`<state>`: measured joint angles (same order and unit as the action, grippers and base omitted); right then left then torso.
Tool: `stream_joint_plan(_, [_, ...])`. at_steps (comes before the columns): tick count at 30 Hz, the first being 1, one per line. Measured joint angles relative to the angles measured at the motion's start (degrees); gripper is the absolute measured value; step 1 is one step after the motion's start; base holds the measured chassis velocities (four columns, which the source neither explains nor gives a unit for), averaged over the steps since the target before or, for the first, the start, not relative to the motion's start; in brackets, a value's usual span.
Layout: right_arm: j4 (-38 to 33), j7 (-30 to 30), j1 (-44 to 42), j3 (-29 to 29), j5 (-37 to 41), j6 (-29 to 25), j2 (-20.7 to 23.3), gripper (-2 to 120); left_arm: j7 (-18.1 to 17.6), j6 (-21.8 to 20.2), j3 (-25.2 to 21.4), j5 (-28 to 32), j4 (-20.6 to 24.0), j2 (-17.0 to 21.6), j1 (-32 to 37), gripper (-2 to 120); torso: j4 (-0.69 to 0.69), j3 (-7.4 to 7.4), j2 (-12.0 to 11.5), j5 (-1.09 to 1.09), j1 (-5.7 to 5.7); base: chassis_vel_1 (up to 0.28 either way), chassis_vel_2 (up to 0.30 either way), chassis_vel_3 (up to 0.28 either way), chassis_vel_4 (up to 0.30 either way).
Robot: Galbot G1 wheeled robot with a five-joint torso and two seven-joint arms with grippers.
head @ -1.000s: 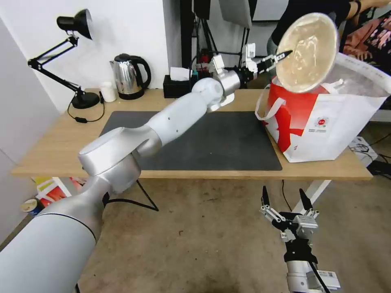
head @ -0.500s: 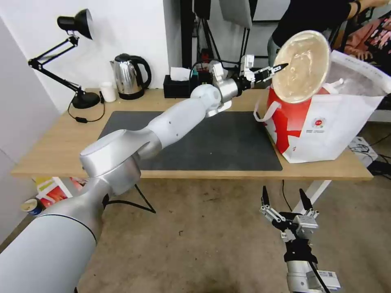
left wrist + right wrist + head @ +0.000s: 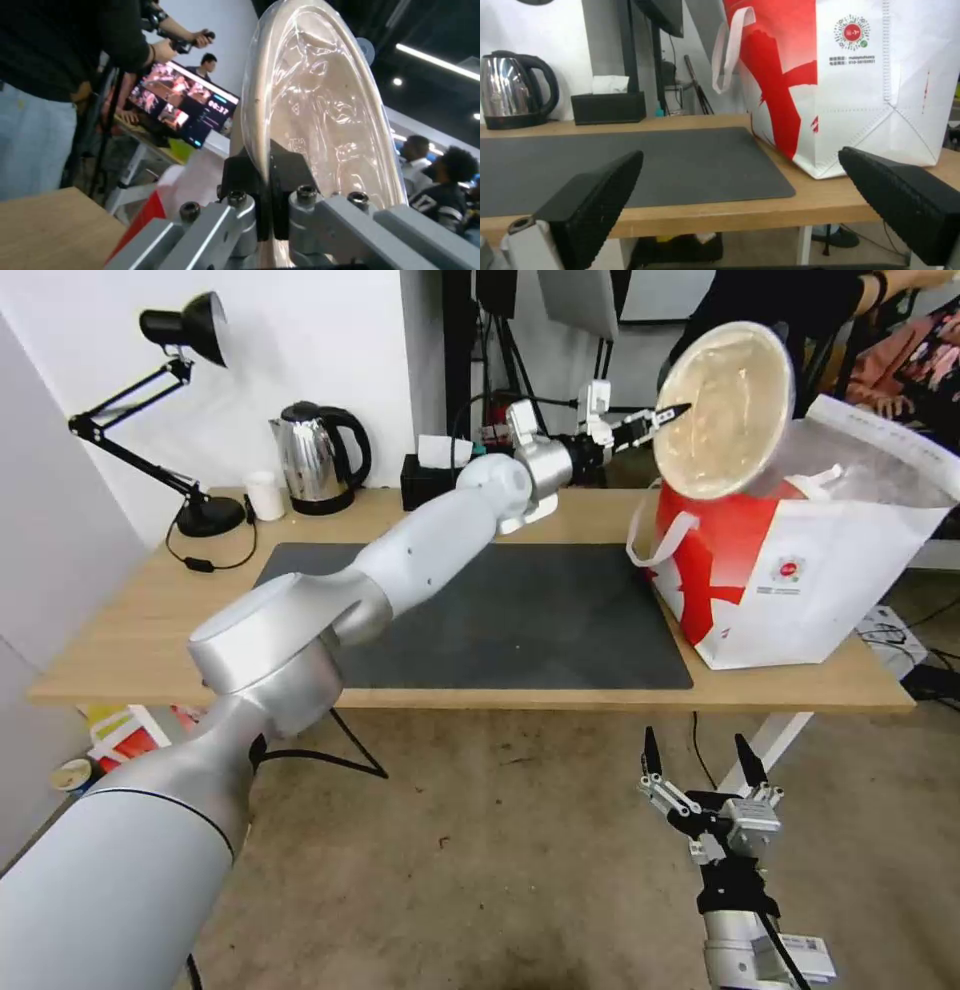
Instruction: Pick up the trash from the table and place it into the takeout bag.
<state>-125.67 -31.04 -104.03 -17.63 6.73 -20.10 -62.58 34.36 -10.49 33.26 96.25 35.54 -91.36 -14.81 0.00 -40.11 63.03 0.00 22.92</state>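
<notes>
Left end effector [image 3: 668, 417] clamped on the rim of the beige paper bowl [image 3: 725, 405], held on edge just above the takeout bag [image 3: 800, 570] mouth, opening facing sideways. Right end effector [image 3: 697, 757] open, parked low before the bench [image 3: 130, 640], well apart

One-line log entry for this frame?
left pincer: shut on bowl rim, tilted on edge above bag mouth | right pincer: open, idle below table edge | bowl not yet released

The paper bowl [image 3: 725, 410] is seen as beige. The takeout bag [image 3: 800, 570] is coloured white with a red panel; the mat [image 3: 520, 620] is dark grey.
</notes>
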Motion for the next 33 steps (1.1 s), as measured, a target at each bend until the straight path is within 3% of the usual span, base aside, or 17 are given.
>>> stream_joint_plan(14, [0.0, 0.0, 0.0, 0.0, 0.0, 0.0, 0.0, 100, -8.72, 2.4, -3.5, -1.0, -0.02, -0.01, -1.25, 0, 0.01, 0.0, 0.0, 0.0, 0.0, 0.0, 0.0, 0.0, 0.0])
stream_joint_plan(33, [0.0, 0.0, 0.0, 0.0, 0.0, 0.0, 0.0, 100, -11.06, 1.04, -3.28, -4.37, -0.66, -0.01, 0.34, 0, 0.0, 0.0, -0.01, 0.0, 0.0, 0.0, 0.0, 0.0, 0.0])
